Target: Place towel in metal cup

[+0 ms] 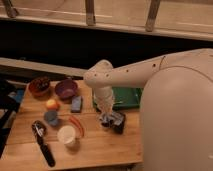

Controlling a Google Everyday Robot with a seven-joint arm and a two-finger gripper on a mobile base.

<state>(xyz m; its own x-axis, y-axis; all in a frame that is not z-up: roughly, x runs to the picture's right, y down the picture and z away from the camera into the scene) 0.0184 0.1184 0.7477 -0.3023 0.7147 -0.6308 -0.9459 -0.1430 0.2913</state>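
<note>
Pale cloth, probably the towel (106, 106), hangs under the gripper (106, 112), directly above the dark metal cup (115, 121) on the wooden table (100, 147). Whether the gripper grips it, I cannot tell. To do well, lower straight into the cup mouth, avoiding the near green tray (127, 97).
</note>
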